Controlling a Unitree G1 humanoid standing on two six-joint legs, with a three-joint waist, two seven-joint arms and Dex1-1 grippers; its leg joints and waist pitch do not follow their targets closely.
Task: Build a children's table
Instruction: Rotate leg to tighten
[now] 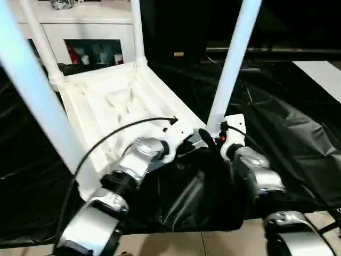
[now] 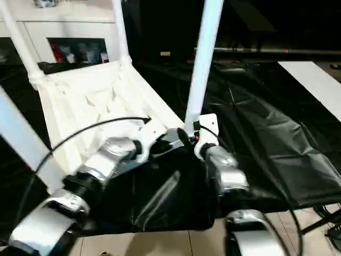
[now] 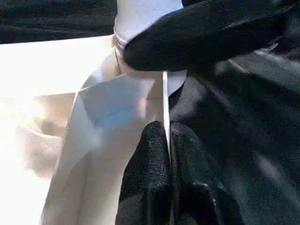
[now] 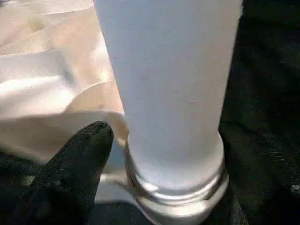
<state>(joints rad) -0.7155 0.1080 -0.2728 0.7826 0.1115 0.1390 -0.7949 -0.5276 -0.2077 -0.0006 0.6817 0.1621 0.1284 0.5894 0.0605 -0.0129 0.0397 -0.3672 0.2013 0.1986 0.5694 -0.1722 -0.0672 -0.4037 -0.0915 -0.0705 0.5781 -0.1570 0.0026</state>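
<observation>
Your left gripper [image 3: 168, 136] is pinched on the thin rim of the tabletop [image 1: 112, 106], which lies upside down on the black cloth [image 1: 287, 128]. Your right gripper [image 1: 221, 136] sits at the base of the near right leg [image 1: 234, 58], one finger [image 4: 75, 168] beside its collar; it is opening, not gripping. Beyond, three more legs stand in their sockets.

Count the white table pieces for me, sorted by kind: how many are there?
White plastic rectangular tabletop, lying ribbed underside up: 1
Long white tubular legs standing in its corner sockets: 4 (near right, far right, far left, near left)
Total: 5 pieces
</observation>
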